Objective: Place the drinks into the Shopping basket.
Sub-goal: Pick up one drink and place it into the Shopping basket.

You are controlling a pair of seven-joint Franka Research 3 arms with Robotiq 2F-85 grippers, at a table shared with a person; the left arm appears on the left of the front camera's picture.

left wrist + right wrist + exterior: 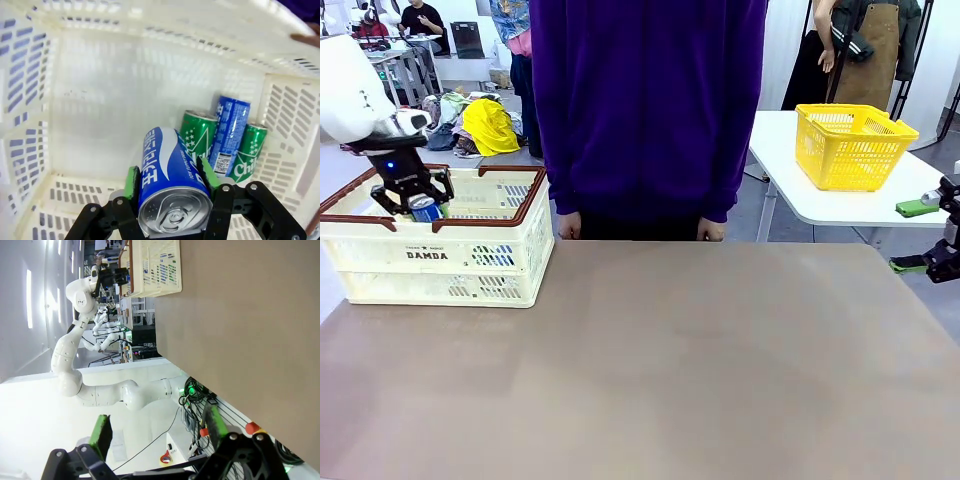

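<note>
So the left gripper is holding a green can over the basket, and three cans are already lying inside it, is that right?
Not quite: the can held in the left gripper is blue, not green, as the left wrist view shows. It is over the Shopping basket, and three cans already lie inside: two green and one blue.

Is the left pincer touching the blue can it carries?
Touching. In the left wrist view, the left pincer has its green pads pressed against both sides of the blue can, above the basket floor.

held can – blue, white print; Shopping basket – cream, brown rim
</note>
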